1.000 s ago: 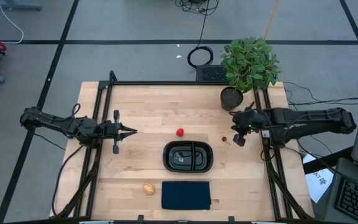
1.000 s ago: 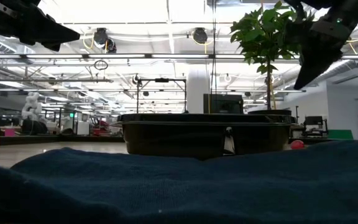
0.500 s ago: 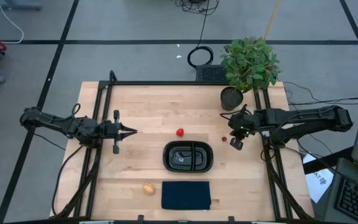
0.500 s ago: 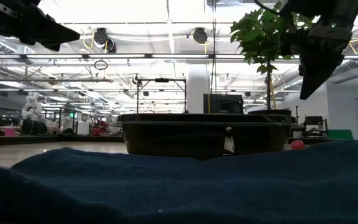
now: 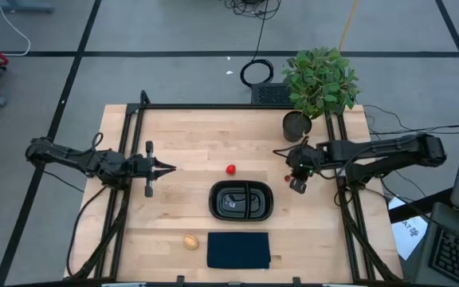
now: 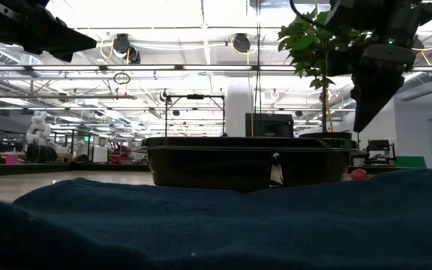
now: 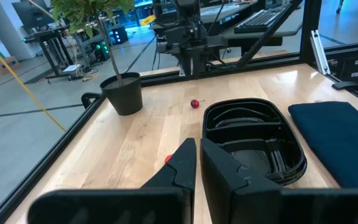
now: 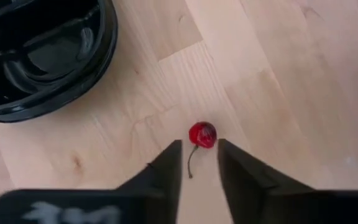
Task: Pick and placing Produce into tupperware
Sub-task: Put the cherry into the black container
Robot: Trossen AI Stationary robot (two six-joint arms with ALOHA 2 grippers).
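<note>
Meanwhile, nothing is packed: the black tupperware (image 5: 241, 201) at frame centre sits empty. Right gripper (image 8: 197, 163) hovers over the tiny dark red cherry (image 8: 202, 134), jaws slightly parted, holding nothing. Red ball (image 5: 230, 169) lies above the container, tan ball (image 5: 190, 241) lower left. Left gripper (image 5: 168, 167) waits shut, empty. Potted plant (image 5: 317, 84) crowds the right arm.

The right gripper (image 8: 197, 152) hangs over the small stemmed produce piece (image 8: 202, 134), the tupperware (image 8: 42, 62) beside it toward the table's middle.
</note>
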